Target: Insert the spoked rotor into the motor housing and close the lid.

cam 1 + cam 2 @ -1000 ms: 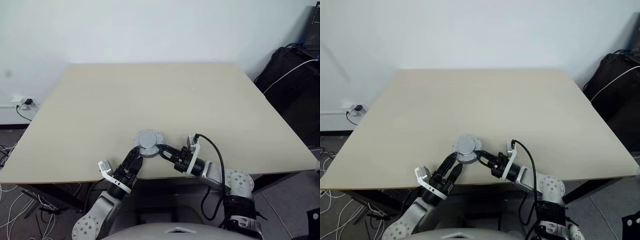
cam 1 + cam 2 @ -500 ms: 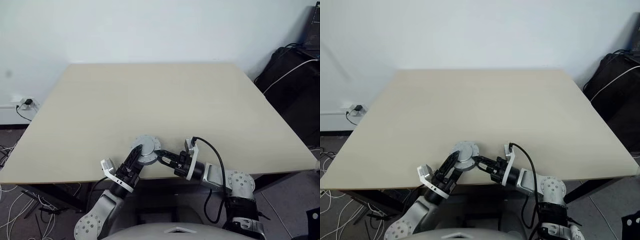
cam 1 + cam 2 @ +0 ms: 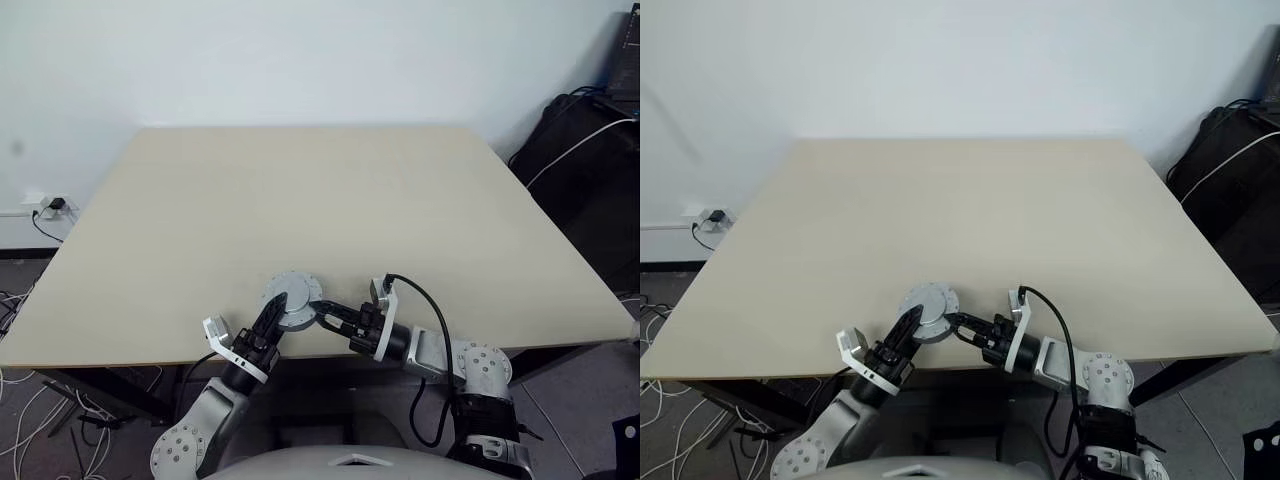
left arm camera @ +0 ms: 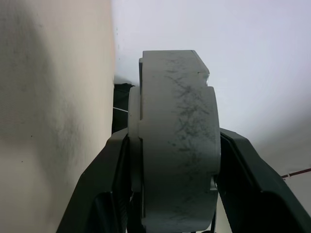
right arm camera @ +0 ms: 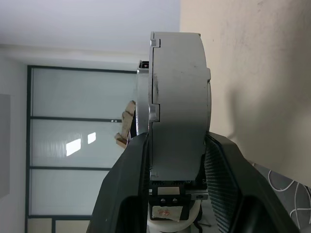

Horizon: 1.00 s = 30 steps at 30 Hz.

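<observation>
Pale beige and matt, the table [image 3: 300,200] was seen under a white wall, with dark bags and cables off to the robot's right. In the left eye view, a round grey disc, taken to be the lid [image 3: 290,298] closed over the motor housing, was held just above the table's near edge. It was gripped from its left by the left gripper [image 3: 272,318] and from its right by the right gripper [image 3: 325,312].

In the right eye view the same assembly [image 3: 928,304] was seen between the two claws, its flanged rim notched at intervals.

In the left wrist view the disc [image 4: 177,145] was seen edge-on: a thick, cast-looking grey body with dark scuffs, clamped across its thickness by the two black fingers [image 4: 104,194].

In the right wrist view the same edge [image 5: 179,107] was shown smoother, with a stepped seam between two halves, and was likewise pinched by that gripper's fingers [image 5: 129,194].

The piece was judged rigid, fairly heavy for its bulk and somewhat slippery. A hold across the flat faces near the rim was thought safest. The spoked rotor could not be made out.
</observation>
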Motion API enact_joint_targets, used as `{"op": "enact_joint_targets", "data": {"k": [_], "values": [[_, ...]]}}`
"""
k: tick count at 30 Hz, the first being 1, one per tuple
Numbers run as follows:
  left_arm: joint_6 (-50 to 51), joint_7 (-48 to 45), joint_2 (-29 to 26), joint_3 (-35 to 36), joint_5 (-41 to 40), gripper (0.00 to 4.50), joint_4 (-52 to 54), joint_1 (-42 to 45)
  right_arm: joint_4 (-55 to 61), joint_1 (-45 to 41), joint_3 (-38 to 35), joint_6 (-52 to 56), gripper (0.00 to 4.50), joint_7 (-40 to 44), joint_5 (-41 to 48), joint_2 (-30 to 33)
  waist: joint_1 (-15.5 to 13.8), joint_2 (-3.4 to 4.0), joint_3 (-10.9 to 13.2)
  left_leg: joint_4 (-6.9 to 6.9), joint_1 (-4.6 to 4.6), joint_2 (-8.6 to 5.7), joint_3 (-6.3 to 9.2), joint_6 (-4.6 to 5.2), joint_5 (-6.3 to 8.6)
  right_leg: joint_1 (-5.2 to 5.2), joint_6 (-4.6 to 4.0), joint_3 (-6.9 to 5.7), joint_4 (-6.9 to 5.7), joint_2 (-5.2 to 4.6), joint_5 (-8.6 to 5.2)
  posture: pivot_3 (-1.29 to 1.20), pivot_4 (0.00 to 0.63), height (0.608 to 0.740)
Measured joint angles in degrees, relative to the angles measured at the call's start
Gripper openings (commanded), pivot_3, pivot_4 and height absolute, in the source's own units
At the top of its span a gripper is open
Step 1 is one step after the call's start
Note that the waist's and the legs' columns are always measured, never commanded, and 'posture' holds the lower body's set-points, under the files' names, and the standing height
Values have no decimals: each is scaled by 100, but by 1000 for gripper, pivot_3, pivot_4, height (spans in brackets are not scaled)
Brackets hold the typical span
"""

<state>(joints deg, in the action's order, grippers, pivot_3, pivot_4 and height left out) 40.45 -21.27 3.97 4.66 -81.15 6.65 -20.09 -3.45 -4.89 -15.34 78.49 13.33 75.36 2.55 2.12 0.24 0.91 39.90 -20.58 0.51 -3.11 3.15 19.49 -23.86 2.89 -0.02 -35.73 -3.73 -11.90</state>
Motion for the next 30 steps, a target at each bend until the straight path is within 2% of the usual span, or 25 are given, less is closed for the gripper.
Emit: {"op": "enact_joint_targets", "data": {"k": [7, 15, 17, 24, 30], "values": [[-28, -68, -6, -7, -3, 2039, -6, 55, 440, 180, 255, -412, 1298, 243, -252, 38, 0, -2, 1, 0, 0, 0, 0, 0, 0, 0, 1, 0, 0, 0, 0, 0, 0, 740], [-83, -58, -10, -25, 72, 2039, -170, 65, 504, 174, 354, -591, 3982, 389, -297, 136, -1, -6, 4, 0, 0, 0, 1, 0, 0, 0, 0, -1, 2, 0, 0, 0, 0, 740], [-93, -56, -10, -26, 132, 2039, -170, 65, 552, 177, 354, -619, 4500, 402, -286, 157, -2, -6, 4, 0, 0, 0, 1, 0, 0, 0, 0, -1, 2, 0, 0, 0, 0, 740], [-379, -56, -9, 9, 221, 2039, -169, 105, 826, 509, 316, -764, 4500, 466, -225, 417, -11, -9, 6, 0, -3, 0, 2, 0, 1, 0, -1, -1, 6, 0, -1, 0, 0, 740], [-904, 67, -49, 182, 364, 2039, -169, 661, 1067, 654, 389, -1120, 4500, 570, -398, 450, -19, -13, 8, 3, -1, -2, 3, -1, 0, 3, -1, -2, 4, 2, 1, 0, 0, 740]]}}
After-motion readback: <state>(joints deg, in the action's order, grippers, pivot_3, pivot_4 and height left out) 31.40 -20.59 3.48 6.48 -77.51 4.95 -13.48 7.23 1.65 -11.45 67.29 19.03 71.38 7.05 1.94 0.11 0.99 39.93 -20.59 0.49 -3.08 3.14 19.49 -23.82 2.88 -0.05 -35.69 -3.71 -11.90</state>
